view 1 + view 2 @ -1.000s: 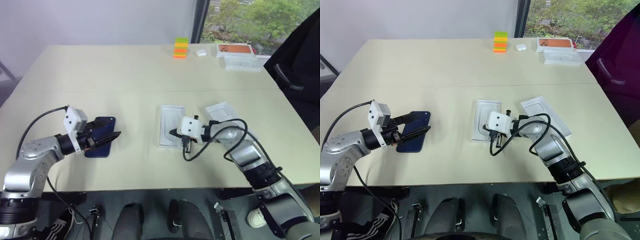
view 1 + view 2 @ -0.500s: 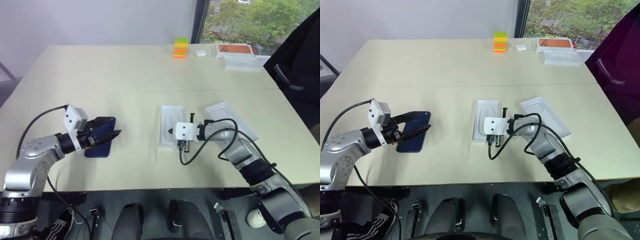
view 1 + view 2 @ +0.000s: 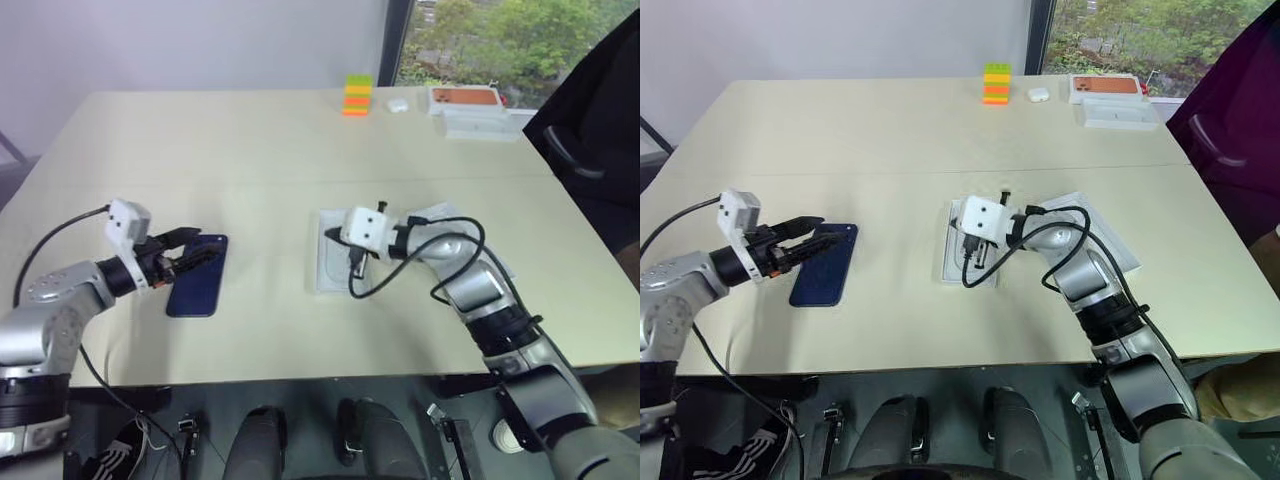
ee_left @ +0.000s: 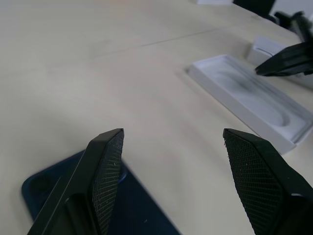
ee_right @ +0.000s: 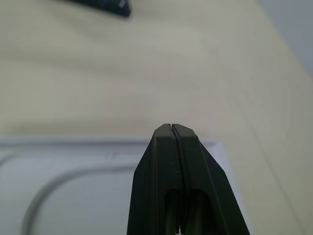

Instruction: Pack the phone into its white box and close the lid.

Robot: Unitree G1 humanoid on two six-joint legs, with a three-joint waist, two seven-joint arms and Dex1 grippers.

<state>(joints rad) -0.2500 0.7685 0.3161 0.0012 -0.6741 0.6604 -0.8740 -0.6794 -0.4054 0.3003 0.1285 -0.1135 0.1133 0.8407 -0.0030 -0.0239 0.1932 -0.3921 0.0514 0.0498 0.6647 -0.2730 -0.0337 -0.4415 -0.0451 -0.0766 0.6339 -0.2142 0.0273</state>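
Note:
The phone [image 3: 197,285], dark navy, lies flat on the table at the left. My left gripper [image 3: 207,243] hovers open at the phone's far left corner, and the phone [image 4: 44,193] shows under one finger. The white box [image 3: 335,268], a shallow tray showing a white rounded recess inside, lies at the table's middle. Over its far end my right gripper [image 3: 329,236] is shut on nothing, pointing left toward the phone. The lid [image 3: 450,222], open side up, lies angled just right of the box, partly behind my right arm.
At the far back stand a stack of coloured blocks [image 3: 357,96], a small white case [image 3: 401,104] and an orange-topped box [image 3: 467,97] beside another white box [image 3: 482,123]. A person in dark clothes [image 3: 590,120] is at the right edge. My right arm's black cable [image 3: 365,285] hangs over the tray.
My left gripper has drawn back to the left and rolled, leaving the phone flat. My right gripper has risen and moved toward the box's far end, still shut.

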